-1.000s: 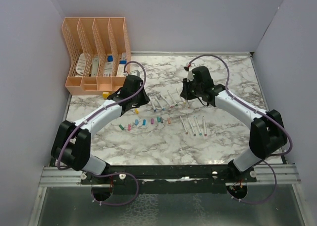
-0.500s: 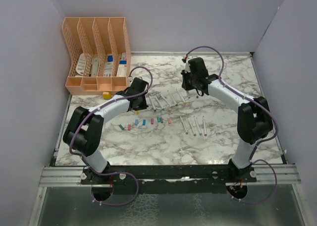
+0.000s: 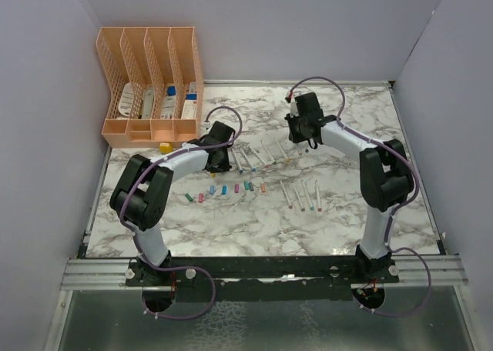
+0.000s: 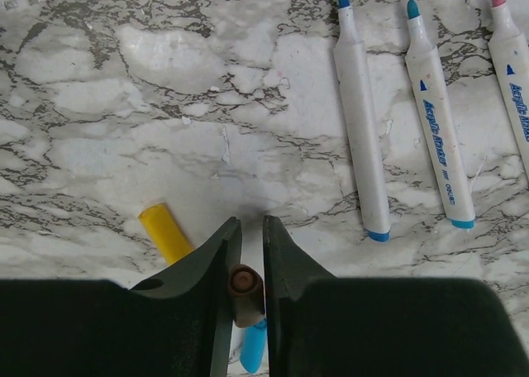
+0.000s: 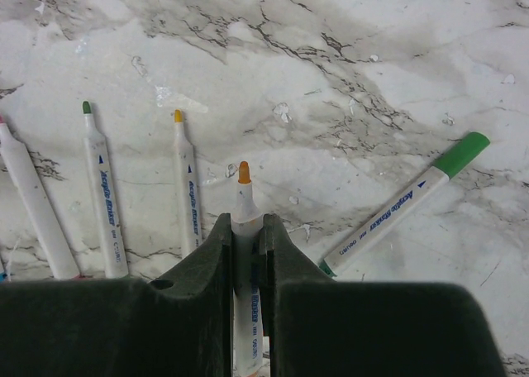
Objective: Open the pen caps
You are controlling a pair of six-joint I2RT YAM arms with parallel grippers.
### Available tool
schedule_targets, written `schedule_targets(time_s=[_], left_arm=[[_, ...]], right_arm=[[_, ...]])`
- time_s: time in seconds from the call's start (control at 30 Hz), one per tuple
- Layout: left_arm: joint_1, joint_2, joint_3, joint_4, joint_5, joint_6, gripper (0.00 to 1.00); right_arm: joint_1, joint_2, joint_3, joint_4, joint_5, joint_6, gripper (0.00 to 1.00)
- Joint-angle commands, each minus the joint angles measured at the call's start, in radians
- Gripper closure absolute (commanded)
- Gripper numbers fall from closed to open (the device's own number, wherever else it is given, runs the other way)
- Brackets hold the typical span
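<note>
Left claw [image 4: 250,228] is clamped on a small orange cap [image 4: 245,288]. Right claw [image 5: 244,224] is clamped on the bared orange-tipped pen [image 5: 245,197], over the counter [image 4: 165,79]. Recommend lowering each fully before release: cap beside the yellow cap [image 4: 165,232], pen parallel to its uncapped neighbours.

Marble-patterned table [image 3: 343,226], pale lilac walls [image 3: 308,28] around, peach file rack [image 3: 123,134] far-left corner.

Marble table [image 3: 347,228] with pens [image 3: 307,195], caps [image 3: 224,189], peach organizer [image 3: 146,81]
</note>
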Motion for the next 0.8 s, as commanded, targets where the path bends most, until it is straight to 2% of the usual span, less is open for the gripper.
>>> schedule_targets(time_s=[0.0, 0.13, 0.3, 0.53, 0.77], left_arm=[[-0.001, 0.006, 0.029, -0.029, -0.039, 0.014, 0.76], [0.002, 0.005, 0.033, -0.031, -0.037, 0.014, 0.67], [0.004, -0.020, 0.050, -0.046, -0.031, 0.011, 0.61], [0.006, -0.203, 0.059, -0.048, -0.049, 0.001, 0.59], [0.008, -0.353, 0.040, -0.045, -0.076, -0.013, 0.58]], right_arm=[[-0.013, 0.046, 0.044, 0.043, -0.024, -0.022, 0.99], [-0.019, 0.080, 0.058, 0.050, -0.038, -0.027, 0.99], [-0.021, 0.121, 0.077, 0.054, -0.051, -0.023, 0.99], [-0.025, 0.154, 0.089, 0.049, -0.060, -0.004, 0.98], [-0.030, 0.179, 0.102, 0.035, -0.069, 0.026, 0.80]])
